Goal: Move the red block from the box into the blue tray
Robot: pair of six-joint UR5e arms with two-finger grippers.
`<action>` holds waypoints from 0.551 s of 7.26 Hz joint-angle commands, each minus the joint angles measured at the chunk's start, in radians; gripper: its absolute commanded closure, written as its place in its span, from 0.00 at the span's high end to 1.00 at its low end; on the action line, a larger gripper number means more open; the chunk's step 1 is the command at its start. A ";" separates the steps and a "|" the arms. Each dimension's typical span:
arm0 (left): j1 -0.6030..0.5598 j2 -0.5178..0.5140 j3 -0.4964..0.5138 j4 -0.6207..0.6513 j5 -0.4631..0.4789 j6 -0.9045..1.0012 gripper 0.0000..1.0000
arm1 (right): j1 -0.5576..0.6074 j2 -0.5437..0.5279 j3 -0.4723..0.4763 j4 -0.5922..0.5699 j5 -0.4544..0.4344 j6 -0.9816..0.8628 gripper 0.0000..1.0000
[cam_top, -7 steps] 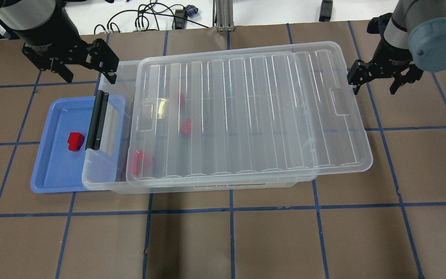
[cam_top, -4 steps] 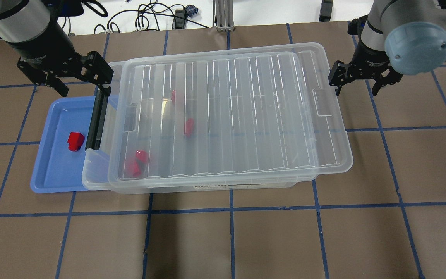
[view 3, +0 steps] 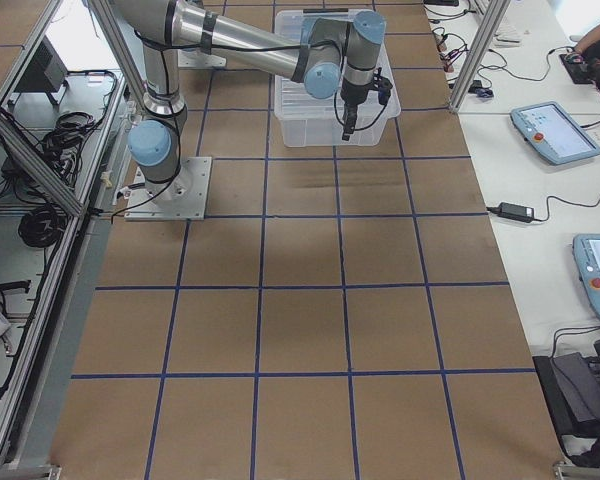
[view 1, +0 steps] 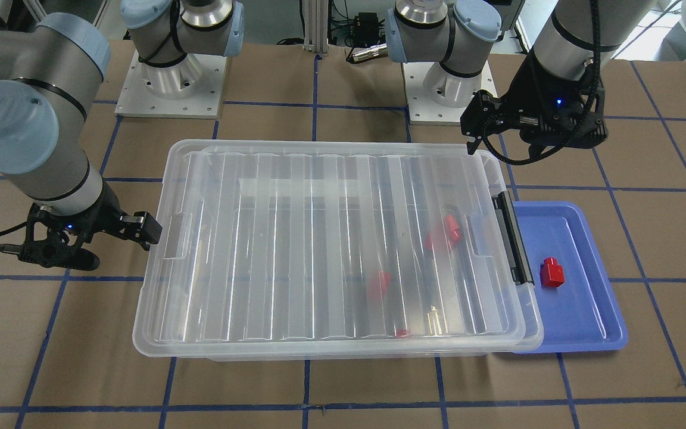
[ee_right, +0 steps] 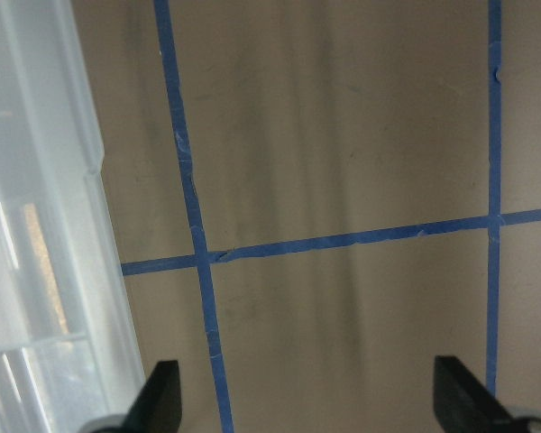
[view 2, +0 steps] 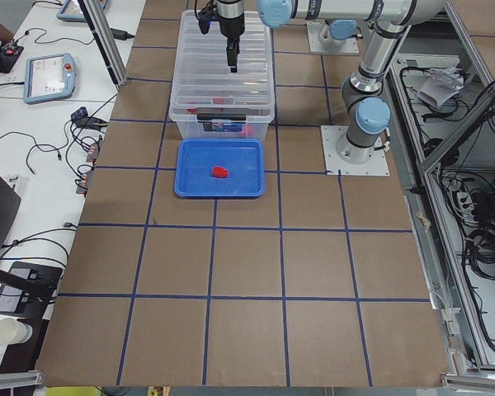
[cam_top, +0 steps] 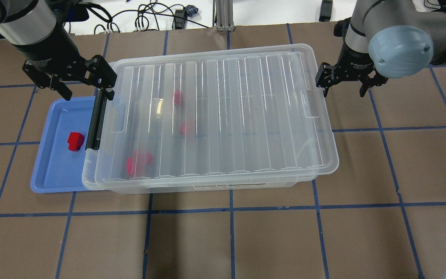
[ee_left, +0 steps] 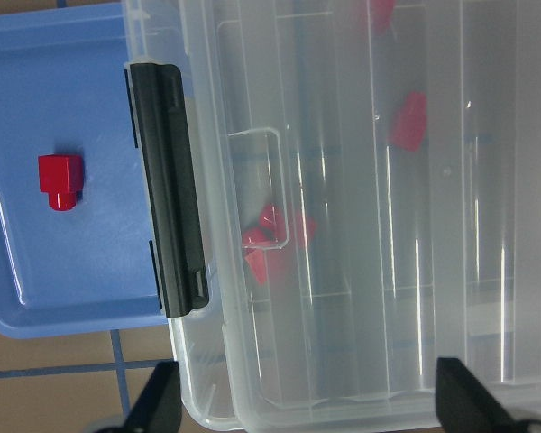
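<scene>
One red block (cam_top: 75,141) lies in the blue tray (cam_top: 52,174) at the left, also seen in the left wrist view (ee_left: 60,179). The clear box (cam_top: 215,186) stands beside the tray, its black latch bar (cam_top: 96,122) over the tray's rim. The ribbed lid (cam_top: 238,116) lies on the box, shifted slightly toward the right. Three more red blocks (cam_top: 138,162) show blurred through the lid. My left gripper (cam_top: 85,86) is open and empty at the box's back left corner. My right gripper (cam_top: 343,86) is open and empty at the lid's right end.
Brown table (cam_top: 230,240) with a blue tape grid. Cables (cam_top: 149,17) and a metal post lie beyond the far edge. The arm bases (view 1: 167,83) stand behind the box in the front-facing view.
The lid has slid left over the box, closing the gap at the latch end. My right gripper has moved left along with the lid's right end. My left gripper has barely shifted.
</scene>
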 commanded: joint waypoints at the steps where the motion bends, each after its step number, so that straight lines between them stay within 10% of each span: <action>1: -0.001 0.007 -0.001 0.005 0.002 -0.002 1.00 | 0.009 0.000 0.000 0.000 0.036 0.015 1.00; 4: -0.001 0.003 0.009 0.022 0.000 -0.001 1.00 | 0.011 0.002 -0.006 -0.002 0.035 0.028 1.00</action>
